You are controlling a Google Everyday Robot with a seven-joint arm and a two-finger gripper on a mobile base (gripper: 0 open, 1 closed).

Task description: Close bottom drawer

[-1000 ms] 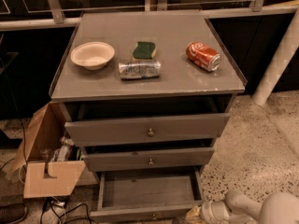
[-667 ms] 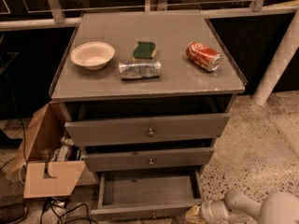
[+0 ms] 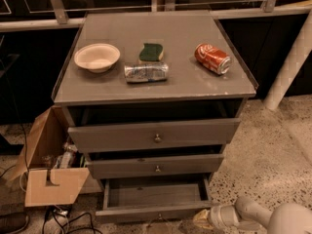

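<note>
**Bottom drawer stands open, gripper at its right corner**

The robot's pale, rounded gripper [image 3: 204,218] sits low at the front, just off the speckled stone floor [image 3: 258,160]. How wide its jaws stand cannot be told.

Immediately left of the jaws is the bottom drawer [image 3: 156,195], a shallow grey wooden tray. It is pulled well out, with its flat, bare floor showing and its right front corner next to the jaws. Whether they touch is unclear.

Above and left of the jaws, the middle grey drawer [image 3: 122,168] and the taller top grey drawer [image 3: 112,136] each carry a small brass knob.

Higher still is the smooth grey counter [image 3: 185,33]. On it are a round cream bowl [image 3: 97,57], a green sponge [image 3: 150,52], a crushed silver can [image 3: 146,72] and a red soda can [image 3: 212,58], both cans lying on their sides.

Far left of the jaws stands an open brown cardboard box [image 3: 53,185].

Compared with a second ago, the drawer is out slightly less far and the gripper has moved a little.
</note>
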